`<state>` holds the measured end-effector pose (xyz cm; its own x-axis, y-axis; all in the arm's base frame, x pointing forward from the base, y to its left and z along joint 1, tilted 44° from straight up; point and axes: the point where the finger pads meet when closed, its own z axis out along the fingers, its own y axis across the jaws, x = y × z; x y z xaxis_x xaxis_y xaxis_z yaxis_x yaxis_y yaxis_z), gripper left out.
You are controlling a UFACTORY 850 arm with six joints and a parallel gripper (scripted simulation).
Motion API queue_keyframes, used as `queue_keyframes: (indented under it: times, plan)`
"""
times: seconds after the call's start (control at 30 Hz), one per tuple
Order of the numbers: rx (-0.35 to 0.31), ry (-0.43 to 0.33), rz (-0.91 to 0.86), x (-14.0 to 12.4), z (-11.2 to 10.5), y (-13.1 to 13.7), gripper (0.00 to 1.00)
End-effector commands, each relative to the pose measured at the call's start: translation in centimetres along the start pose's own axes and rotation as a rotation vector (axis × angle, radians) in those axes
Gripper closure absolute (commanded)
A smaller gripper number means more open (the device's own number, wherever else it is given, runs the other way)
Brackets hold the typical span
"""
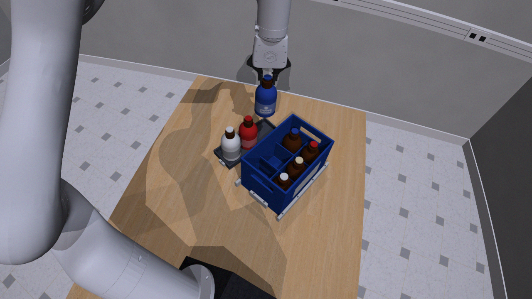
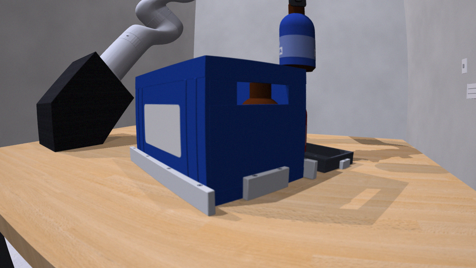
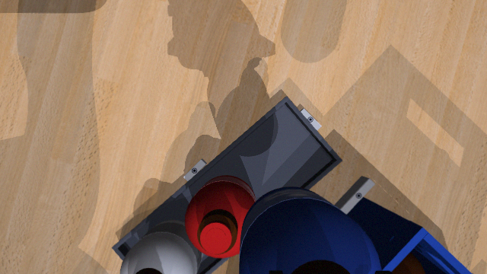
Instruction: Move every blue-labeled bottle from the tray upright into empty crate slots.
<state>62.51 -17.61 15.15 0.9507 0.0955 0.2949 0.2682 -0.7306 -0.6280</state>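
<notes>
Top view: the claw is clamped on the neck of the blue-labeled bottle, which hangs upright above the tray, just beside the crate. A red bottle and a white bottle stand on that tray. Exterior view: the bottle's base sits higher than the crate's rim. Wrist view: the bottle overlaps the tray's edge next to the crate on the bench.

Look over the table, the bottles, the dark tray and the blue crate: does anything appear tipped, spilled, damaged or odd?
Nothing stands out. The blue-labelled bottle hangs upright from the gripper, above the table. The red bottle and white bottle stand upright on the dark tray; the blue crate sits level between its grey stops.
</notes>
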Motion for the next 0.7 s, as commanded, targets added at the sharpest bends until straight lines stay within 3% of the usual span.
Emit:
queue_keyframes:
  times: [0.0,0.67]
  plan:
    - [-0.002,0.002,-0.001,-0.9,-0.1,-0.1,1.0]
    - [-0.002,0.002,-0.001,-5.0,-0.1,-0.3,1.0]
